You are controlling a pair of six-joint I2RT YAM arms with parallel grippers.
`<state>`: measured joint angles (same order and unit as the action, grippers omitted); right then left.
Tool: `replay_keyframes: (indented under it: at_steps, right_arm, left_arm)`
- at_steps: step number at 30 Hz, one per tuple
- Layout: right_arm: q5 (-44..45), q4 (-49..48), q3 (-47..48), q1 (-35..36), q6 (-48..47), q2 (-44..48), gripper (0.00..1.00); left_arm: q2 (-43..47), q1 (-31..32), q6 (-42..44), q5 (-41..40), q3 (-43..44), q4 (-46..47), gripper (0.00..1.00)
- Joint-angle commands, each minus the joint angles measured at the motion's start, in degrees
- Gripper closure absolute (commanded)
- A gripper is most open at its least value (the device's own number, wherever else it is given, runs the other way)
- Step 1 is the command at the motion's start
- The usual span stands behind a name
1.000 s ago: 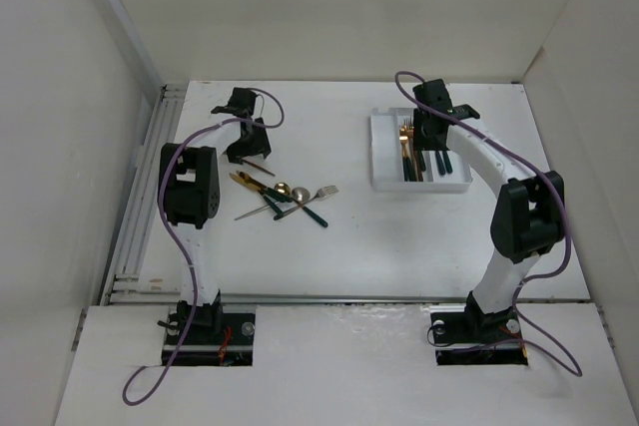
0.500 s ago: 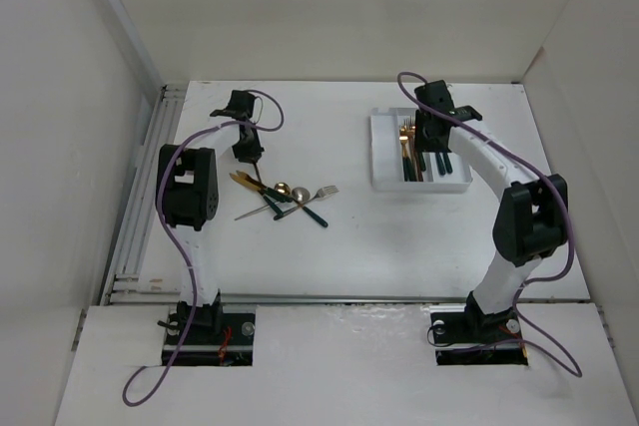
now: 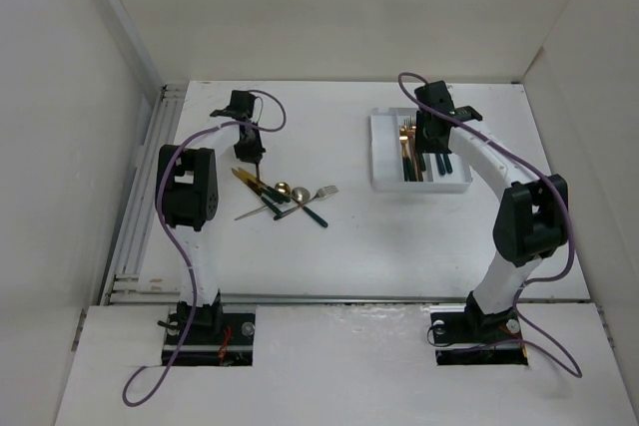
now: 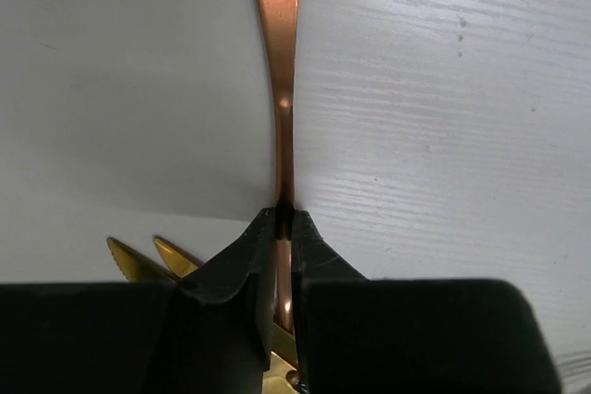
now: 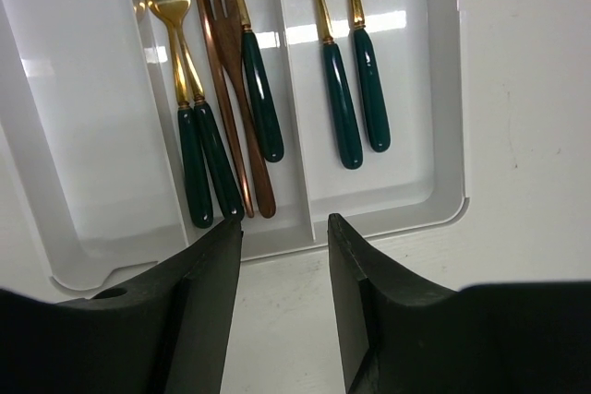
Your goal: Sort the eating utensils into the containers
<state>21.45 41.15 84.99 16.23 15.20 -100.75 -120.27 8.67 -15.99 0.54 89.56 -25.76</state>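
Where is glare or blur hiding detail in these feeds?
Left wrist: sharp, a bright glint streaks the copper utensil pinched in the left gripper. Right wrist: glare bands on the white tray floor. Top external: even light, loose utensils tiny.

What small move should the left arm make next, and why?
Probably raise the left gripper a little: it is shut on the copper utensil, other utensils lie close beside it, and the white tray is far off to its right.
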Motion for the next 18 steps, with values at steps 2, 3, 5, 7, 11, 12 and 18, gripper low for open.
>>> replay_keyframes:
  at_steps: [2,3,5,7,11,12,18]
  right_arm:
    - [0.26,-0.54,1.41,0.47,0.88,2.66,0.53]
    - [0.26,-0.54,1.41,0.47,0.88,2.66,0.53]
    - [0.26,-0.54,1.41,0.47,0.88,2.66,0.53]
    - [0.26,-0.54,1.41,1.00,0.88,2.66,0.53]
    - [0.26,-0.54,1.41,1.00,0.88,2.66,0.53]
    - [0.26,-0.54,1.41,1.00,0.88,3.19,0.53]
    - [0.26,-0.54,1.93,1.00,0.88,3.72,0.53]
  left_arm:
    - [1.26,0.65,1.74,5.78,3.50,-2.81,1.00]
    - [1.26,0.65,1.75,5.79,4.13,-2.20,1.00]
    - [1.96,0.65,1.75,6.58,4.75,-1.31,1.00]
    - [1.97,0.65,1.75,7.20,6.41,-0.61,1.00]
    - [1.97,0.65,1.22,7.81,7.56,-0.08,1.00]
    - [1.97,1.26,1.22,7.81,8.08,0.53,1.00]
    - [1.97,2.32,1.75,7.81,12.39,0.53,1.00]
